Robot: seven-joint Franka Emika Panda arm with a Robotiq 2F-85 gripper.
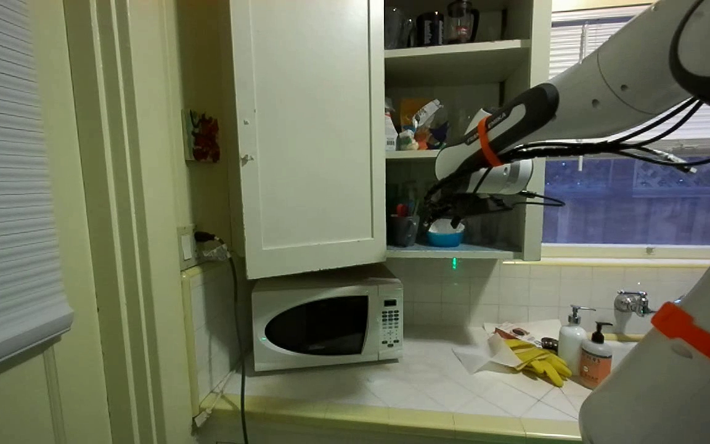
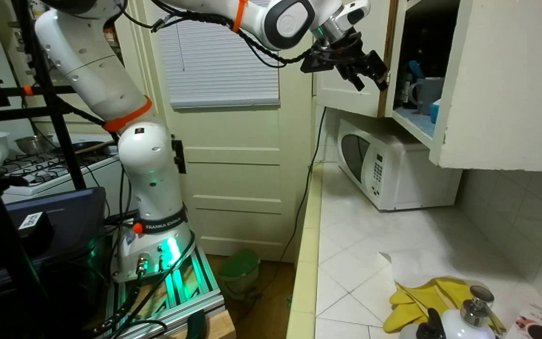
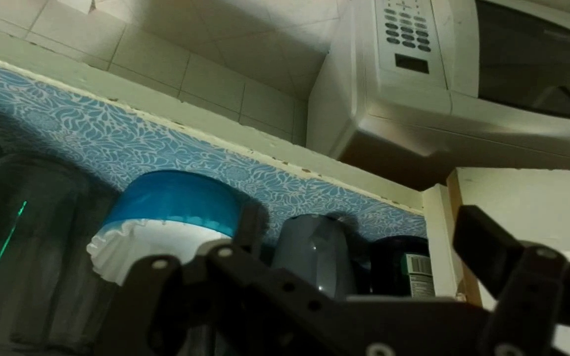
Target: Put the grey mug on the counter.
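Cabinet (image 1: 534, 234) above the back edge of the surface (image 1: 429, 376), left to right: the grey mug (image 1: 403, 230) stands shelved, perhaps holding the coloured tips (image 1: 402, 210) above its rim; your tool (image 2: 372, 82) hangs outside, jaws apart; blue bowl (image 1: 445, 238) of ruffled white paper (image 3: 139, 241). You appear pre-grasp; next, straddle the mug, grip it upright.

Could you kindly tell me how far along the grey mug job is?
Done: the cupboard door is open. In hand: nothing; the open gripper hangs apart from the grey mug. Left: grip it, lift it off the shelf, set it on the counter.
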